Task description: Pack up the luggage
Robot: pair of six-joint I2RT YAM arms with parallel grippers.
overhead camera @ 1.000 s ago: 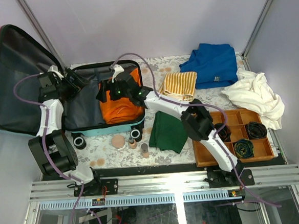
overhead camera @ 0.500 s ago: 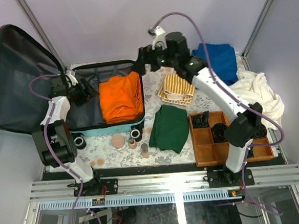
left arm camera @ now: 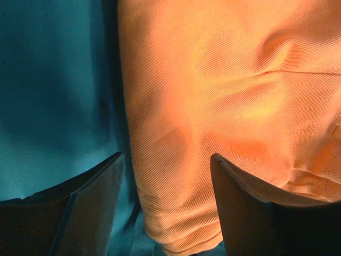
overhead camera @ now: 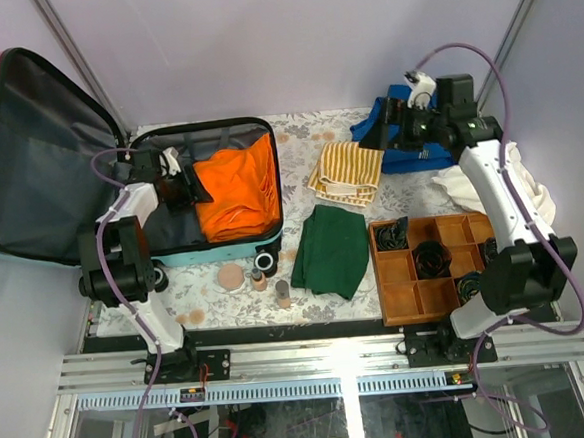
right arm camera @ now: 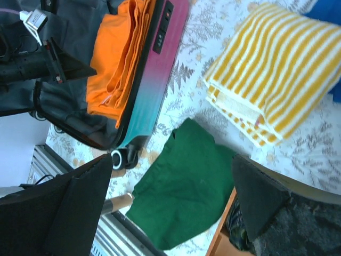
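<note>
Retraction of the right end effector (overhead camera: 385, 140) from the luggage (overhead camera: 219, 250) is complete. It now hangs open and empty above the blue garment (overhead camera: 405, 159), well apart from the case. One orange garment (overhead camera: 235, 188) lies packed, its edge between the parted, empty fingers of the left end effector (left arm camera: 166, 156). Count four garments left on the table (overhead camera: 296, 138): blue, white (overhead camera: 538, 200), striped (overhead camera: 347, 169), green (overhead camera: 329, 251). Treat blue as your likely next pick.

The folded garment (overhead camera: 235, 188) lies in the right part of the open luggage (overhead camera: 209, 252), the folded towel (overhead camera: 347, 170) lies just right of the luggage, the folded cloth (overhead camera: 329, 251) in front of this towel, and the compartment tray (overhead camera: 398, 300) right of this cloth
</note>
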